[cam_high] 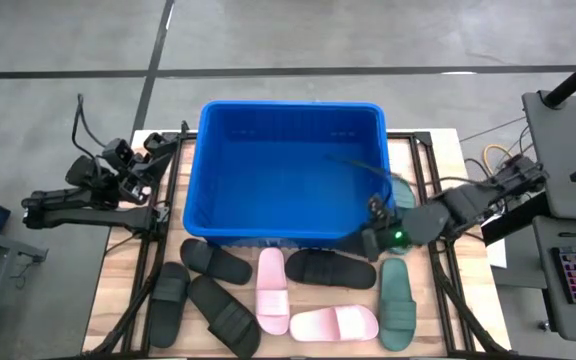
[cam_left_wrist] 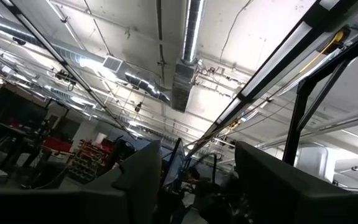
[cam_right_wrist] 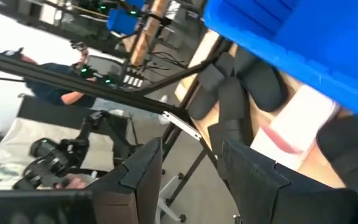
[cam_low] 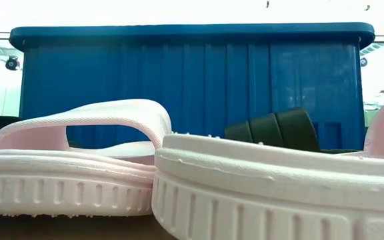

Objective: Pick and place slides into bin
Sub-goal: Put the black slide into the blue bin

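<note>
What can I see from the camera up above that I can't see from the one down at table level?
Only the high view shows both arms: the left gripper parked off the bin's left side and the right gripper at its front right corner, plus the inside of the bin, the dark green slide and all four black slides. Only the low view shows the bin's ribbed front wall and the pink soles' grooved edges up close. Both show the blue bin, two pink slides and a black slide.

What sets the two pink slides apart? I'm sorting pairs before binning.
The pink slide nearer the bin lies lengthwise, pointing toward the bin; the front pink slide lies crosswise along the table edge. The first sits between black slides; the second lies beside the green slide. Both are pale pink, strap up, outside the bin.
</note>
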Tool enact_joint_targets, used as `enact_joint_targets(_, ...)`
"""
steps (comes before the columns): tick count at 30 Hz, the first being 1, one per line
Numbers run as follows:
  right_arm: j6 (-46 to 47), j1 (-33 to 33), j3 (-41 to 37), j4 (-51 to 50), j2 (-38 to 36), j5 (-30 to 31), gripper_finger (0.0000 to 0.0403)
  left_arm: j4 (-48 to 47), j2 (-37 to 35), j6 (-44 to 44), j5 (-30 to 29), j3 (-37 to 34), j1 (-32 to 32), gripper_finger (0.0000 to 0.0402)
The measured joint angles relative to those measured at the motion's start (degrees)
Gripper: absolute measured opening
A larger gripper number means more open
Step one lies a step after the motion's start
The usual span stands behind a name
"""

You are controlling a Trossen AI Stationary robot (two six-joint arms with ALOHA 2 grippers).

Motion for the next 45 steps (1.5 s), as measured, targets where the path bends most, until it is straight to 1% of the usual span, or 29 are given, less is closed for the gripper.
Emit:
enact_joint_targets(7,4.0,3.8,3.1,-0.4,5.9,6.3,0.016,0.0,-1.2,0.0,1.1,-0.2,0.0,0.019)
enact_joint_targets(10,4.6,4.9,5.0,-4.1,8.0,7.6,0.016,0.0,-1.5,0.0,1.3,-0.2,0.0,0.019)
enact_joint_targets(15,7.4,6.1,7.6,-13.5,10.5,7.8,0.016,-0.1,-1.3,0.0,1.5,-0.2,0.0,0.019)
enact_joint_targets(18,10.1,6.5,7.8,-16.1,11.6,7.3,0.016,-0.1,-1.0,0.0,1.5,-0.2,0.0,0.019)
enact_joint_targets(24,11.0,6.6,7.9,-16.4,12.7,7.2,0.016,-0.1,-0.8,0.0,1.5,-0.2,0.0,0.019)
enact_joint_targets(33,13.4,6.9,7.6,-19.6,15.8,6.7,0.016,-0.2,-0.7,0.1,2.1,-0.2,0.0,0.019)
enact_joint_targets(40,14.0,6.9,7.6,-19.6,18.4,6.5,0.016,-0.2,-0.7,0.1,2.1,-0.3,0.0,0.019)
enact_joint_targets(45,14.1,7.1,7.6,-19.9,19.9,5.2,0.016,-0.2,-0.8,0.1,2.0,-0.3,0.0,0.019)
